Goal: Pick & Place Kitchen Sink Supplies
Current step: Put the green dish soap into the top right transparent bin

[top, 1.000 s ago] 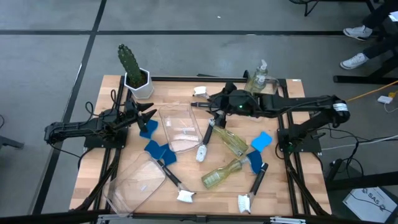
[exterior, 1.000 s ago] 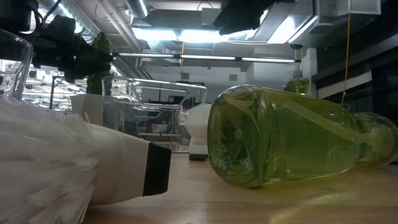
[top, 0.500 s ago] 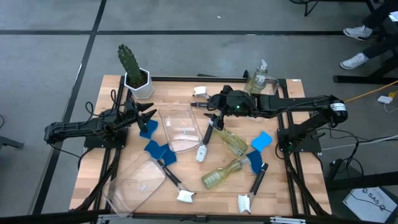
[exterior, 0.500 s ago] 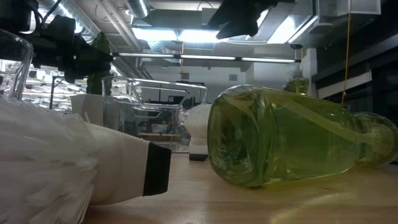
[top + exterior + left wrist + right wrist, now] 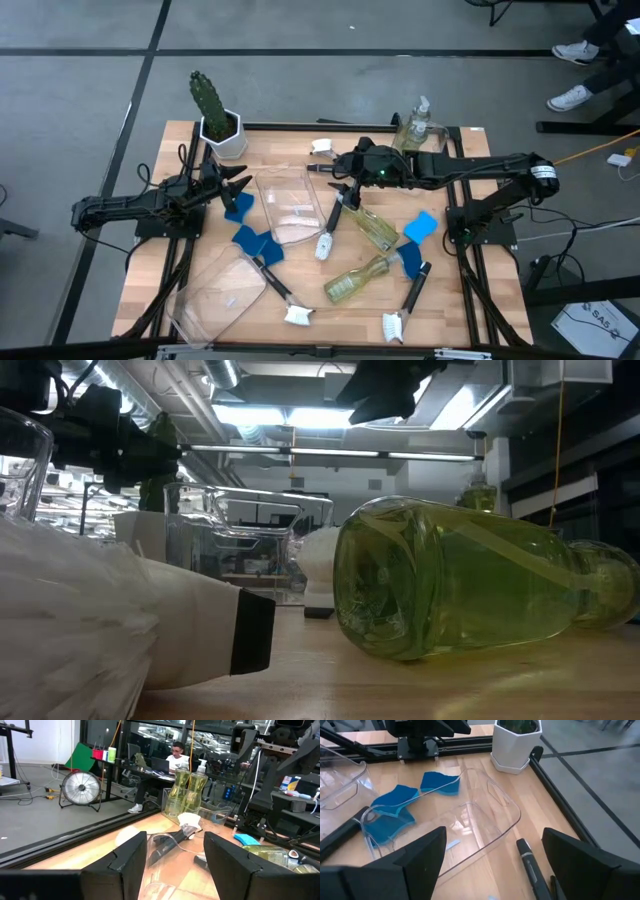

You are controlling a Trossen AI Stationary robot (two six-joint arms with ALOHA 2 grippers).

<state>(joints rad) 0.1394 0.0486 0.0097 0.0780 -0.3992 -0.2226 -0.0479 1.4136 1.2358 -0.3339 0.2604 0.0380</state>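
The wooden table (image 5: 300, 150) carries a scatter of sink supplies. The right gripper (image 5: 345, 188) hangs over the table's middle, its dark fingers (image 5: 415, 855) spread apart with nothing between them, just above the black handle of a dish brush with a white head (image 5: 331, 226) that lies beside a clear plastic bin (image 5: 290, 208). In the right wrist view that bin's rim (image 5: 485, 815) sits below the fingers, with the brush handle (image 5: 532, 865) alongside.

The left gripper (image 5: 243, 184) waits at the table's left side, fingers (image 5: 131, 862) likewise parted and empty, beside a flat blue sponge (image 5: 238, 206). Two more blue sponges (image 5: 257, 245) lie near the middle-left, touching a second black-handled brush (image 5: 280, 295) that rests along the edge of another clear bin (image 5: 222, 295) at the near left.

On the right half, a clear bottle of yellowish-green soap (image 5: 372, 228) lies on its side just right of the first brush; a second lying soap bottle (image 5: 358, 279) is nearer, filling the low view (image 5: 450, 580). Blue sponges (image 5: 421, 226) lie to the right of them, and a third brush (image 5: 408, 300) points toward the near edge. An upright pump bottle (image 5: 415, 125) stands at the far right, and a green cactus in a white pot (image 5: 215, 115) at the far left corner
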